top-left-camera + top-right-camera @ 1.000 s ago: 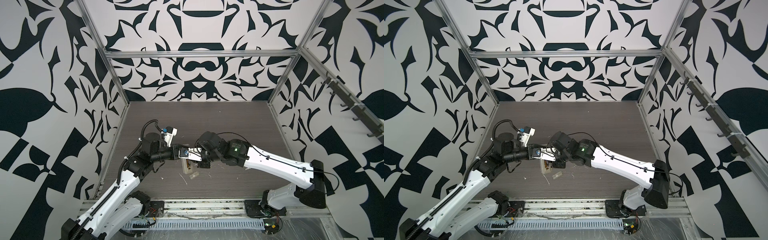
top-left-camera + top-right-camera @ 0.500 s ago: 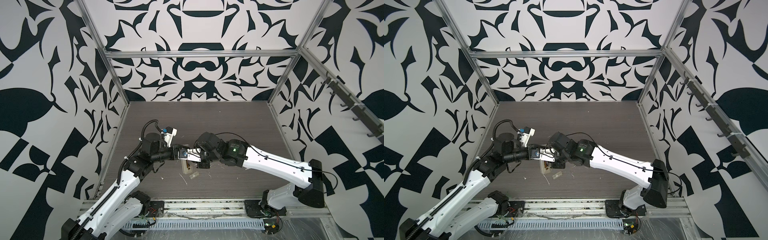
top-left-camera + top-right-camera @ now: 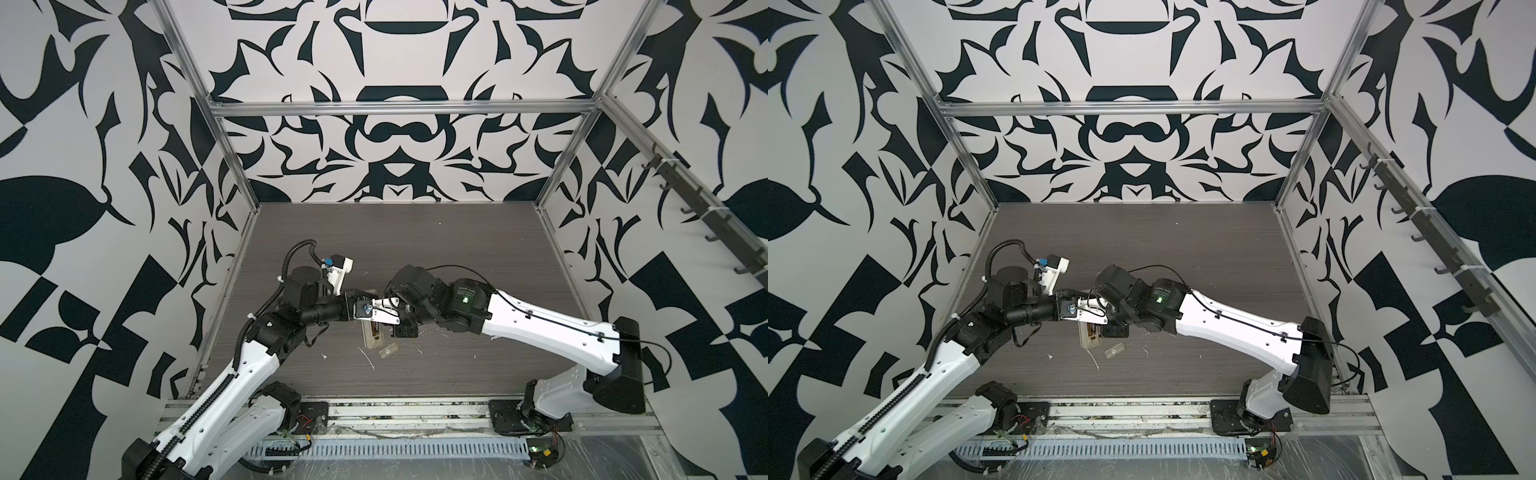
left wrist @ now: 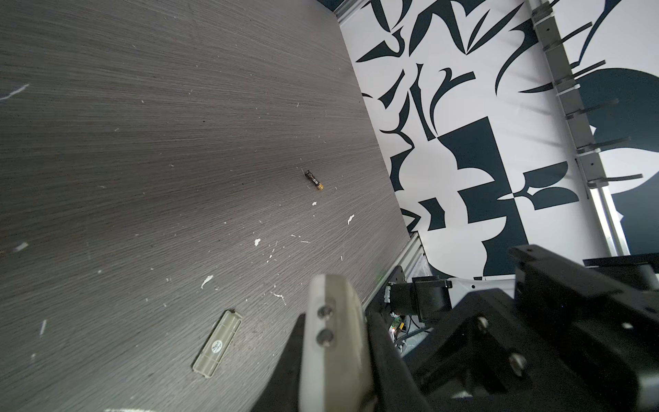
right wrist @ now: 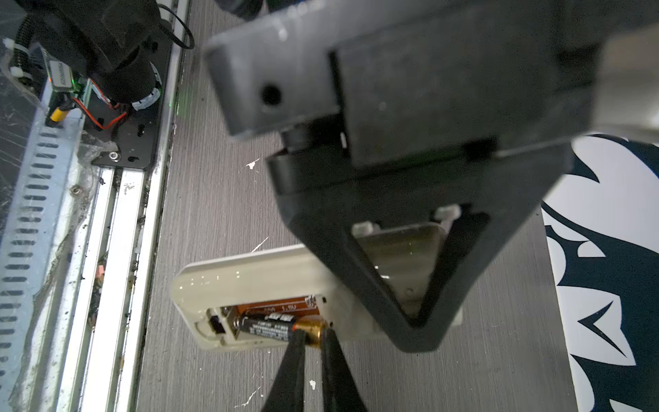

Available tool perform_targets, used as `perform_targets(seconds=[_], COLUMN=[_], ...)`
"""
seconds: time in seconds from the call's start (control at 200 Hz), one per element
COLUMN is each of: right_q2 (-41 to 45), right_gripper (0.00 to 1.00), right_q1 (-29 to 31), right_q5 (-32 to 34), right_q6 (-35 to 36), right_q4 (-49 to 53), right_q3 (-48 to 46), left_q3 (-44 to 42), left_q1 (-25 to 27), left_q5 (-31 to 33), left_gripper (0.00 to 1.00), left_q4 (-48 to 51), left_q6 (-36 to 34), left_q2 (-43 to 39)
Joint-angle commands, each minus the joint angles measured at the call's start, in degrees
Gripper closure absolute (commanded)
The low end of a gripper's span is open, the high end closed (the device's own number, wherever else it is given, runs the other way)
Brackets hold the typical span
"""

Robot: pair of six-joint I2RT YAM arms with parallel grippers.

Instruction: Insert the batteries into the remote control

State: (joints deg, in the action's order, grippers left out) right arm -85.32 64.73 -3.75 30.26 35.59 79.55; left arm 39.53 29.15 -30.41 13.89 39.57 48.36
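The remote control [image 5: 249, 278] is held back-up above the table, its battery recess open; in both top views it shows below the two meeting grippers [image 3: 372, 334]. My left gripper [image 4: 335, 317] is shut on the remote's far end, its black finger [image 5: 392, 285] lying across it. One battery [image 5: 271, 326] lies in the recess. My right gripper [image 5: 313, 335] is shut on that battery's brownish end. A second battery [image 4: 314, 180] lies loose on the table, further toward the right wall.
A small translucent cover piece [image 3: 387, 351] lies on the table just right of the remote, also seen in the left wrist view [image 4: 217, 344]. White scraps litter the dark wood-grain table [image 3: 457, 249]. A metal rail [image 5: 117, 249] runs along the front edge.
The right gripper's jaws have closed a little further onto the battery's end. Both arms have stayed almost where they were.
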Motion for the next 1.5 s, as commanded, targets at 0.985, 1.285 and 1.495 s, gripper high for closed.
perform_targets(seconds=[0.985,1.285,1.495], right_q2=[-2.92,-2.93,-2.09], right_gripper=[0.87,0.89,0.89], right_q1=[2.2,2.32,2.28], right_q5=[-1.76,0.69,2.06], right_q6=[1.64,1.64,1.65], right_q4=[4.03,3.05,1.77], right_q3=[1.3,0.84,0.17], left_q3=[0.12,0.36,0.02], left_q1=[-0.14,-0.23,-0.32], left_q5=[-3.34,-3.59,-3.16], left_gripper=[1.0,1.0,1.0], left_q4=[-6.73,-7.21,-7.29], left_q6=[2.08,2.26,2.5], left_q2=[-2.3,-1.95,-2.35])
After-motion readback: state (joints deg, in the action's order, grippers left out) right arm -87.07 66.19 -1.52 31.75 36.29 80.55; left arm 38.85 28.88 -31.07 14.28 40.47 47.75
